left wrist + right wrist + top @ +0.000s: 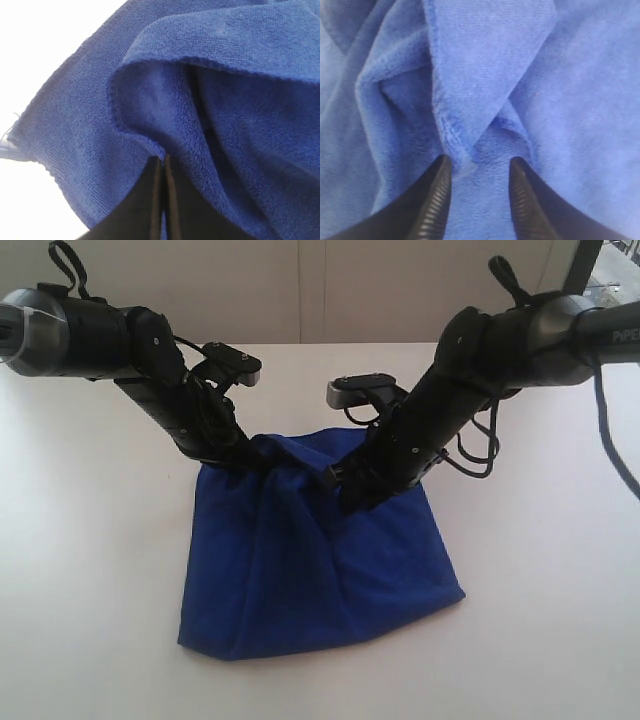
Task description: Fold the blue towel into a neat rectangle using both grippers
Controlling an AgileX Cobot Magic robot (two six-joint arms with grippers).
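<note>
Blue towel [320, 570] bunched at centre frame on the white table [90, 540], its upper edge gathered up.
Left gripper [161, 161] is pressed together on a hemmed edge (cloth pinched at the tips); right gripper [480, 167] stands apart, seemingly straddling a raised fold.

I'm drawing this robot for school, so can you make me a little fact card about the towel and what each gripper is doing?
Cloth: blue towel, bunched and creased, not a neat rectangle yet
Lies on: white table
Left gripper: fingers pressed together, pinching the towel's hem
Right gripper: fingers apart, with a fold of towel between them, not pinched
Where they work: left at the towel's edge farthest from the exterior camera, right over the towel's middle
</note>
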